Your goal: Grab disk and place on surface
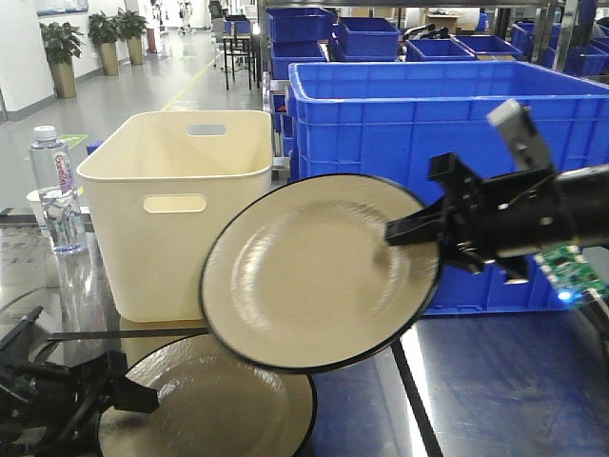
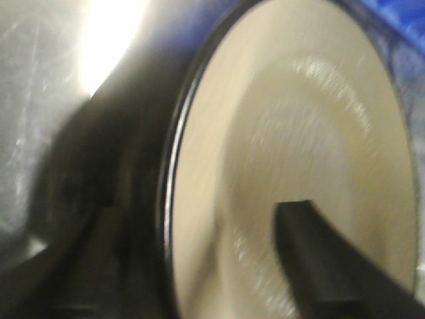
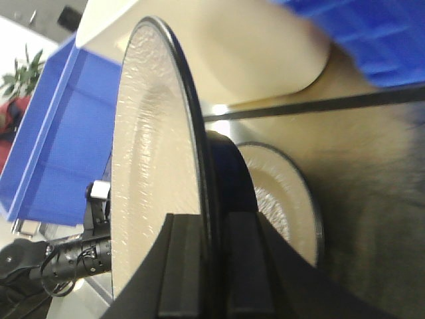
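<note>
The right gripper (image 1: 392, 231) holds the disk (image 1: 319, 271) in the air, its two jaws clamped on the right-hand rim. In the right wrist view the black edge of the disk runs straight down between the two dark fingers (image 3: 182, 266). The disk is a cream plate with a thin black border. It is tipped steeply so that its hollow face turns toward the front camera, and it hangs clear above the surface (image 1: 495, 381), the dark, glossy tabletop crossed by a black tape line (image 1: 419, 400). A second disk (image 1: 224, 409) of the same kind lies flat on that tabletop, below and to the left of the raised one, whose lower edge overlaps it in the front view. The left gripper (image 1: 133, 390) sits low at the second disk's left rim. In the left wrist view (badly blurred) one finger (image 2: 325, 266) reaches over the plate's face, well inside the rim, and a dark mass lies outside the rim, so the jaws stand apart astride the edge rather than pinched on it. Behind the disks a cream bin (image 1: 171, 238) stands on the tabletop, with a large blue crate (image 1: 428, 105) to its right and a water bottle (image 1: 52, 190) to its left.
</note>
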